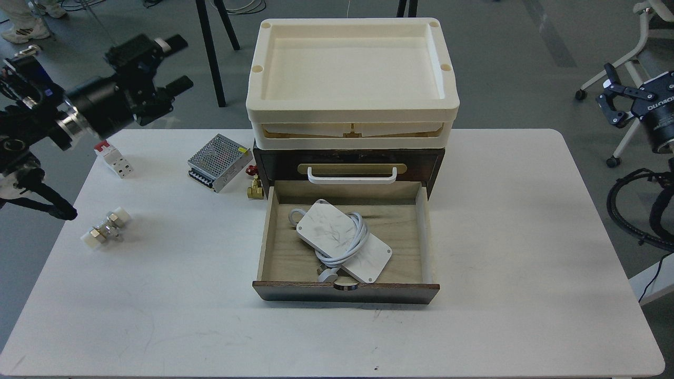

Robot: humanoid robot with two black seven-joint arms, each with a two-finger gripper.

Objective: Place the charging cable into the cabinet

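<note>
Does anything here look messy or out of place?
Only mildly. The charging cable lies at a slant inside the open drawer of the cabinet, its round plug against the drawer's front edge. The drawer stands pulled out. Both grippers, left and right, are away from it.

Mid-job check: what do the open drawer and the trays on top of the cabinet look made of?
The drawer looks like unfinished light wood, grain visible on its floor, with a dark stained, slightly glossy front. The trays look like moulded cream plastic: matte, uniform colour, rounded corners.
</note>
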